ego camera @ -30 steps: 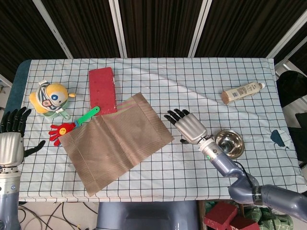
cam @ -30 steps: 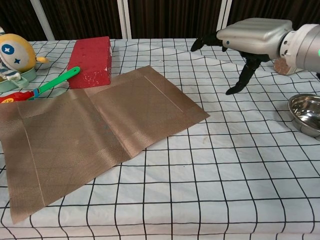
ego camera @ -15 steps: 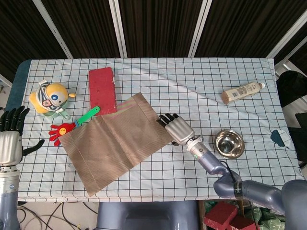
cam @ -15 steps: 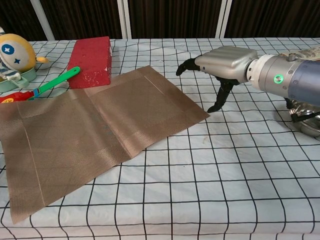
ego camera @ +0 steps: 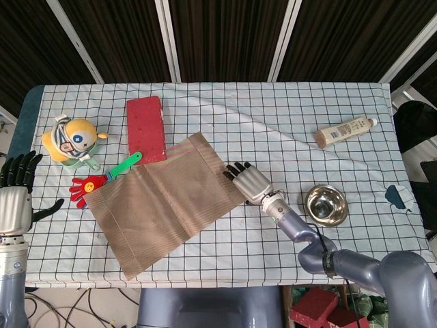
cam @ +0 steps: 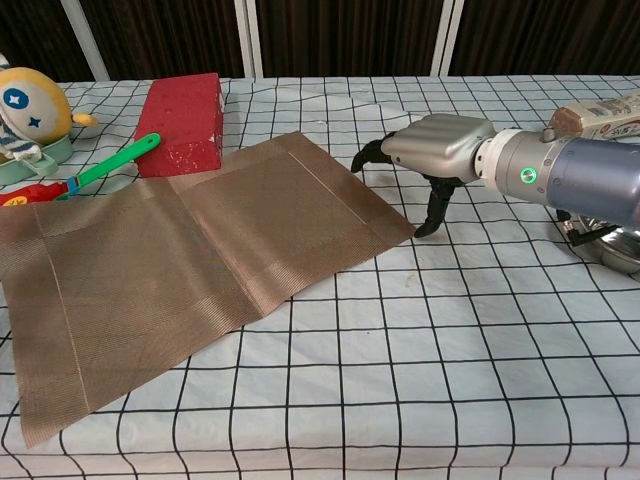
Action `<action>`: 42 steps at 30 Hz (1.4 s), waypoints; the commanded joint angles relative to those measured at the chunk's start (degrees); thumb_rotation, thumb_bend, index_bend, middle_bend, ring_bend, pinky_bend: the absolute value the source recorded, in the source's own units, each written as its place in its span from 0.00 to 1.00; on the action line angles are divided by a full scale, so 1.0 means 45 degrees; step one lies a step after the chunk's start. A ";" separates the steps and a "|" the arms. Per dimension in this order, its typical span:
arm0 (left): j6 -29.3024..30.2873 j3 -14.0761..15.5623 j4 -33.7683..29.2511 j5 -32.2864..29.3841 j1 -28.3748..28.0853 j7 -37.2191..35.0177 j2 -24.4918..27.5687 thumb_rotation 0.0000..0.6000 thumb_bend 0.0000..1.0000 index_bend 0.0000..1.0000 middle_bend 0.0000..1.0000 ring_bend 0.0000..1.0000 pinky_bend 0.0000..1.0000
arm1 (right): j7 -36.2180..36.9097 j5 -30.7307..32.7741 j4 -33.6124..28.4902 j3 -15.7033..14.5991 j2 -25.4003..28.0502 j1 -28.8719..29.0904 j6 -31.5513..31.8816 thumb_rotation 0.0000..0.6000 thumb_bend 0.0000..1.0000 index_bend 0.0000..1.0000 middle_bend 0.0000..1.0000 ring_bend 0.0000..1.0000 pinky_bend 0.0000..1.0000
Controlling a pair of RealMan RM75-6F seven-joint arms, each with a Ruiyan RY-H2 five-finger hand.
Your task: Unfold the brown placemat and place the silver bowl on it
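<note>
The brown placemat (ego camera: 160,203) (cam: 180,250) lies spread flat on the checked tablecloth, left of centre. My right hand (ego camera: 248,183) (cam: 430,150) hovers low at the mat's right edge, palm down, fingers apart and curved toward the cloth, holding nothing. The silver bowl (ego camera: 325,205) sits to the right of that hand; in the chest view only its rim (cam: 618,245) shows behind my forearm. My left hand (ego camera: 15,198) stays off the table's left edge with fingers spread, empty.
A red brick (ego camera: 145,128) (cam: 182,120) stands behind the mat. A yellow doll in a green cup (ego camera: 72,140) and a red-and-green toy hand clapper (ego camera: 106,176) lie at the left. A tan bottle (ego camera: 345,131) lies at the far right.
My right hand has moved left from beside the bowl to the mat's right edge and dropped closer to the cloth. The left hand has barely moved.
</note>
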 commanded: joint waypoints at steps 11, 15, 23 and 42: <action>-0.0086 -0.0085 -0.0073 -0.0032 0.0039 -0.0106 0.0017 1.00 0.01 0.10 0.06 0.04 0.04 | 0.0094 0.0243 0.0473 -0.0223 -0.0305 0.0104 -0.0083 1.00 0.00 0.16 0.10 0.12 0.25; -0.0110 -0.0111 -0.0093 -0.0049 0.0048 -0.0139 0.0024 1.00 0.01 0.10 0.06 0.04 0.04 | 0.0112 0.0289 0.0596 -0.0254 -0.0384 0.0119 -0.0063 1.00 0.00 0.16 0.10 0.12 0.25; -0.0198 -0.0126 -0.0147 -0.0059 0.0056 -0.0176 0.0049 1.00 0.01 0.10 0.06 0.04 0.04 | 0.0586 0.0351 0.0523 -0.0281 -0.0429 0.0049 0.0017 1.00 0.12 0.16 0.10 0.12 0.25; -0.0329 -0.0173 -0.0239 -0.0081 0.0078 -0.0378 0.0092 1.00 0.01 0.10 0.06 0.04 0.04 | 0.1896 -0.0198 0.0441 -0.0329 -0.0645 -0.0027 0.0601 1.00 0.27 0.20 0.10 0.14 0.25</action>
